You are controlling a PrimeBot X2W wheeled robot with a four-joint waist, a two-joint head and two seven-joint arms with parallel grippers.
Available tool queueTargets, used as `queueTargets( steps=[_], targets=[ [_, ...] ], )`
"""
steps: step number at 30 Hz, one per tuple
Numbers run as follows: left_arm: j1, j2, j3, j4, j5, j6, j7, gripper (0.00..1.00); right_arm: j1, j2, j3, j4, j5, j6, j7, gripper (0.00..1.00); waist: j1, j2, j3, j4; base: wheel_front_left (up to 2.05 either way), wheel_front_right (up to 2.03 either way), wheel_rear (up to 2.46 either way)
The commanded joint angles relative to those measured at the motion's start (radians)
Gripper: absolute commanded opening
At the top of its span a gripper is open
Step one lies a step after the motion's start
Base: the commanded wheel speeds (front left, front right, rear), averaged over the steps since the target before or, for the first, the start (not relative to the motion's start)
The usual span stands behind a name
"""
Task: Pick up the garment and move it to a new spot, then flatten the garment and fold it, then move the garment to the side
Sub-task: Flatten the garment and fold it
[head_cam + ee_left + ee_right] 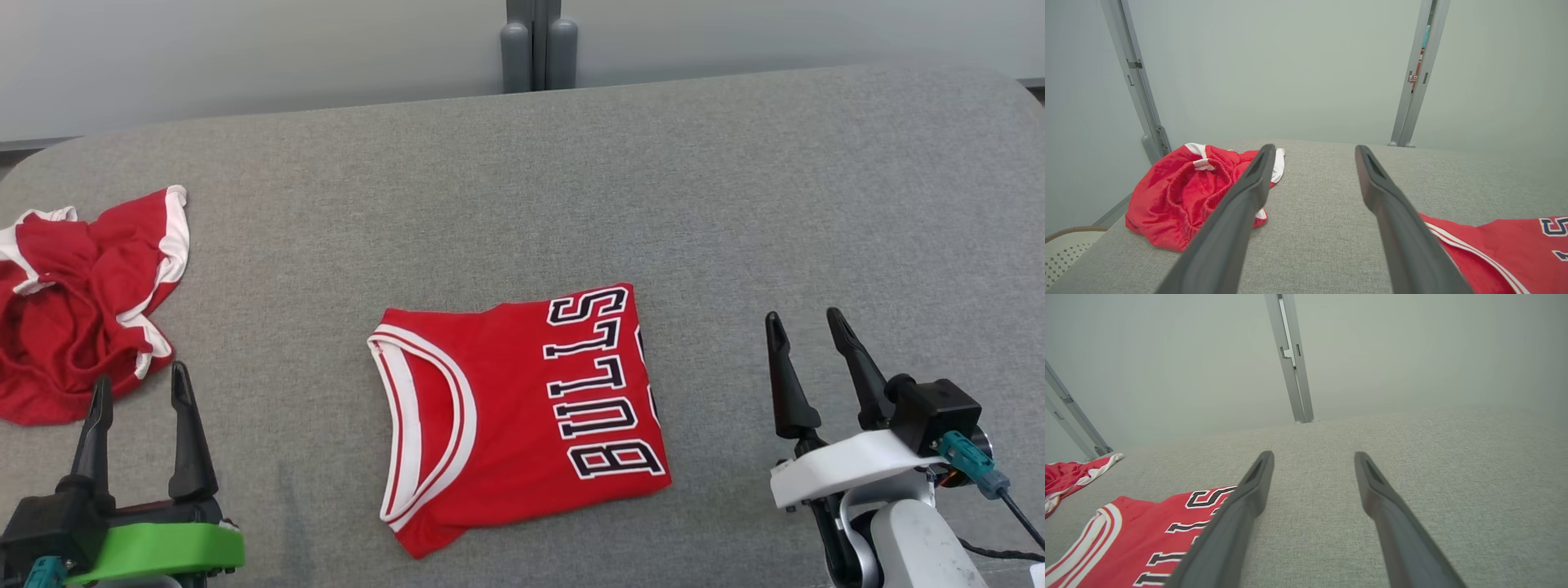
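Note:
The garment [506,408], a red jersey with white trim and "BULLS" lettering, lies folded into a neat rectangle in the middle of the grey padded surface [571,180]. My left gripper [140,374] stands open at the lower left, well left of the jersey, nothing between its fingers. My right gripper [803,315] stands open at the lower right, apart from the jersey's right edge. In the left wrist view the open gripper [1314,148] hovers over bare fabric, jersey [1502,249] at lower right. In the right wrist view the open gripper [1314,454] has the jersey [1126,535] at lower left.
A second red garment with white trim [73,310] lies crumpled at the far left edge, just beyond my left fingertips [1180,196]. Grey posts [539,49] rise behind the surface's back edge against a pale wall. Bare grey fabric spreads to the right and back.

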Motion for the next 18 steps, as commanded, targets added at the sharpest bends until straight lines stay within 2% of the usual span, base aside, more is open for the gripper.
queueTargets(
  steps=[1,7,18],
  targets=[
    [0.014,-0.008,0.016,0.005,0.024,-0.009,-0.002,1.00,0.010,-0.001,-0.006,0.003,-0.009,0.000,-0.003,1.00,0.0000,0.0000,-0.008,-0.002,0.00,0.00,0.00],
    [0.023,-0.032,0.042,0.047,0.084,-0.028,-0.001,1.00,0.031,0.000,-0.005,-0.002,-0.026,0.000,-0.003,1.00,0.0000,0.0000,-0.030,-0.002,0.00,0.00,0.00],
    [0.016,-0.064,0.065,0.086,0.132,-0.050,-0.001,1.00,0.065,0.004,0.025,-0.018,-0.041,0.000,-0.003,1.00,0.0000,0.0000,-0.052,-0.002,0.00,0.00,0.00]
  ],
)
